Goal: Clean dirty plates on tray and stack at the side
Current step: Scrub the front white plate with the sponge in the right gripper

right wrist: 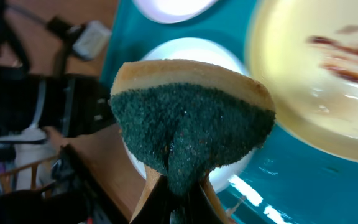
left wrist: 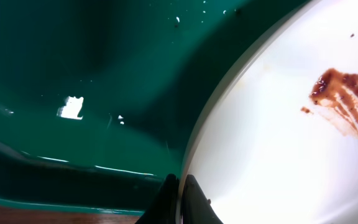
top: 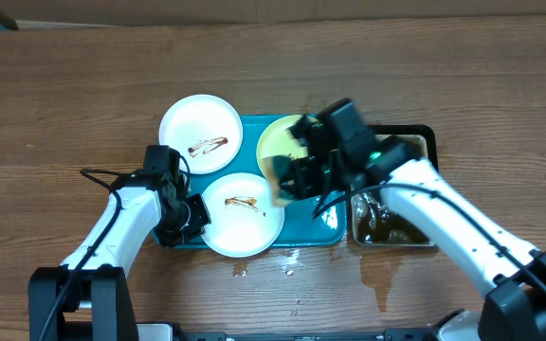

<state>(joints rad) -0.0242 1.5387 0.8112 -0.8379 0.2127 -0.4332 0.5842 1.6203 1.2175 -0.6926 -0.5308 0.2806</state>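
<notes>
The teal tray (top: 322, 231) holds three plates. A white plate (top: 200, 134) with a brown streak sits at its back left, overhanging the rim. A second streaked white plate (top: 242, 213) sits at the front left. My left gripper (top: 193, 214) is shut on this plate's left rim (left wrist: 194, 163); the sauce shows in the left wrist view (left wrist: 347, 99). The pale yellow-green plate (top: 278, 140) lies at the back, partly hidden by my right arm, with streaks in the right wrist view (right wrist: 328, 81). My right gripper (top: 287, 182) is shut on a sponge (right wrist: 191, 127) with a green scrub face, above the tray.
A black-rimmed pan of brown water (top: 387, 223) stands right of the tray. Water is spilled on the wooden table (top: 377, 275) in front of it, with small crumbs (top: 287, 272) near the tray's front edge.
</notes>
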